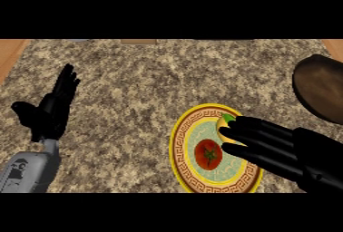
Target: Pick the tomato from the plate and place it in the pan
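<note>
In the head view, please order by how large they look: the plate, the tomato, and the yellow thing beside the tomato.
1. Plate, the largest.
2. Tomato, clearly smaller.
3. Yellow thing, looks smallest, but the right hand covers part of it, so this last place is unsure.

The counter (pixel 147 77) has a speckled stone look, mottled tan and brown like granite, with a matt, grainy face. At ten o'clock and two o'clock its corners give way to smooth, pale wood (pixel 12 52). The plate (pixel 184 149) at five o'clock looks like glazed ceramic, with a yellow rim and a patterned band. The tomato (pixel 208 154) on it is smooth and slightly glossy. The pan (pixel 321 86) at three o'clock is dark brown and dull. Both hands, left (pixel 50 111) and right (pixel 281 147), are matt black; the left forearm (pixel 26 170) is smooth grey.
</note>
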### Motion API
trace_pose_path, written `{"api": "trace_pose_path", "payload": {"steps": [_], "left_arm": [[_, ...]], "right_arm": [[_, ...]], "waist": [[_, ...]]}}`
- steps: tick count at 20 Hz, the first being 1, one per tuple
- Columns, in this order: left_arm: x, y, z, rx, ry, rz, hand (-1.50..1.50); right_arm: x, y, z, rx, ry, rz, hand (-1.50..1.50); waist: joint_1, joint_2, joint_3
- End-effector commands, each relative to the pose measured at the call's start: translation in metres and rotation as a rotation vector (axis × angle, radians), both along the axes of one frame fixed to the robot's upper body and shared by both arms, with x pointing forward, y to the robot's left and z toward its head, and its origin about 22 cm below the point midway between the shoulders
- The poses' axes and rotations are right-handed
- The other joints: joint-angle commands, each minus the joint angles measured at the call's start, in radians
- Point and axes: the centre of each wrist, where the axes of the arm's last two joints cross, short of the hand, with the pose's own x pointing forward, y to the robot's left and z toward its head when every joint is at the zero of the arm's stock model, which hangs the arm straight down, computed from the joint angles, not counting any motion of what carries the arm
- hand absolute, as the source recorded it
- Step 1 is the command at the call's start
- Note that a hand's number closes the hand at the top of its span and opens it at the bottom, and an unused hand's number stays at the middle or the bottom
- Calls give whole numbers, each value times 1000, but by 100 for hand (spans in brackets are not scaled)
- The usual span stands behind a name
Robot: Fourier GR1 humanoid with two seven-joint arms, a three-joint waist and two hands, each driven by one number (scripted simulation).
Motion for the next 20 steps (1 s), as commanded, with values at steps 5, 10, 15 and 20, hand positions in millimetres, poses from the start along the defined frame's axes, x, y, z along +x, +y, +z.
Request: {"api": "trace_pose_path", "payload": {"steps": [5,10,15,20], "left_arm": [[-6,4,-9,12,13,8,0],[-18,8,4,5,3,-14,0],[-14,-9,5,-14,-26,-2,0],[-5,14,6,8,-1,-8,0]], "right_arm": [[2,17,-36,-55,-2,-109,-150],[28,22,-34,-117,16,-131,-150],[34,28,-58,-154,62,-70,-150],[22,34,-84,-205,48,-32,-150]], "waist": [[2,0,1],[8,0,0],[7,0,1],[1,0,1]]}}
